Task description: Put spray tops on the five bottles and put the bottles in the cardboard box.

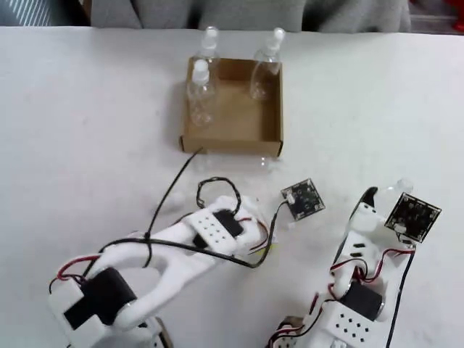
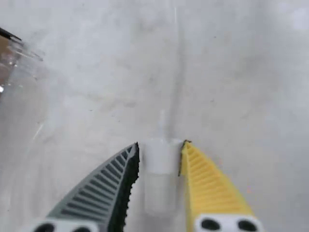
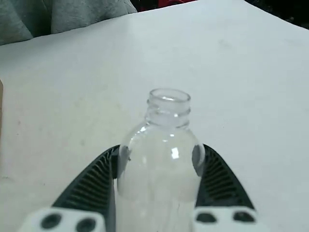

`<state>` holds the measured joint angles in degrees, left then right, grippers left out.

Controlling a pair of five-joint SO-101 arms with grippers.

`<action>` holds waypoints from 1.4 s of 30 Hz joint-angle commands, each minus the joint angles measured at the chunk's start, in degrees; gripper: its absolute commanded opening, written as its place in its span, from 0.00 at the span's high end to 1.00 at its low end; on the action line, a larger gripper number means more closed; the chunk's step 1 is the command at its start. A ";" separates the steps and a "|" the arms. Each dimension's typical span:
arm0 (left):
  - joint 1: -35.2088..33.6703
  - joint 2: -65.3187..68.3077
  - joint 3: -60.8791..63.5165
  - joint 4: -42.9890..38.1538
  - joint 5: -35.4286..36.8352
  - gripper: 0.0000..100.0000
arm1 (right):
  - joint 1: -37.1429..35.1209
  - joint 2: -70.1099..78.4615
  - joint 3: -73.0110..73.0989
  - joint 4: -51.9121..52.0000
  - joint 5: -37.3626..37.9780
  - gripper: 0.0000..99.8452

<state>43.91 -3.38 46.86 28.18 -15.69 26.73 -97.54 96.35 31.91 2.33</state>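
My left gripper (image 2: 159,145) is pinching the spray top (image 2: 159,170), and my right gripper (image 3: 160,153) is clasping the uncapped bottle (image 3: 161,174), apart from the cardboard box (image 1: 232,146). I'm planning to centre what I think is its faint tube over the neck (image 3: 168,104).

White arms (image 1: 181,264), black motors (image 1: 109,293), red-black cables (image 1: 172,194); fingers (image 2: 207,188) yellow, grey, black

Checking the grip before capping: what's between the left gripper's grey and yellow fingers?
A white spray top, pinched between the grey finger and the yellow finger, as the left wrist view shows.
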 commanded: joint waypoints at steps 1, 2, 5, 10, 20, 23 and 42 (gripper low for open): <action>-0.40 0.40 -3.69 0.88 -0.35 0.94 | 0.22 -0.84 0.79 -0.92 -0.35 0.96; -0.13 0.57 -3.78 0.88 -0.35 0.97 | 0.22 -0.84 0.79 -0.92 -0.35 0.96; 0.92 0.57 -3.60 1.41 -0.62 0.97 | 0.22 -0.84 0.79 -0.92 -0.35 0.96; 1.10 0.13 -5.45 8.97 -13.10 0.97 | 0.40 -0.75 0.79 -0.92 -0.35 0.96; 0.66 0.13 -7.12 21.10 -35.43 0.97 | 0.57 -0.66 0.79 -0.92 -0.35 0.96; 0.66 0.04 -7.47 21.36 -36.22 0.95 | 0.57 -0.66 0.79 -0.92 -0.35 0.96; -6.55 -17.63 -10.73 25.23 1.05 0.82 | 0.48 -0.66 0.79 -0.84 -0.35 0.96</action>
<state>38.11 -9.01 34.02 51.74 -21.67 26.73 -97.54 96.35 31.91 2.33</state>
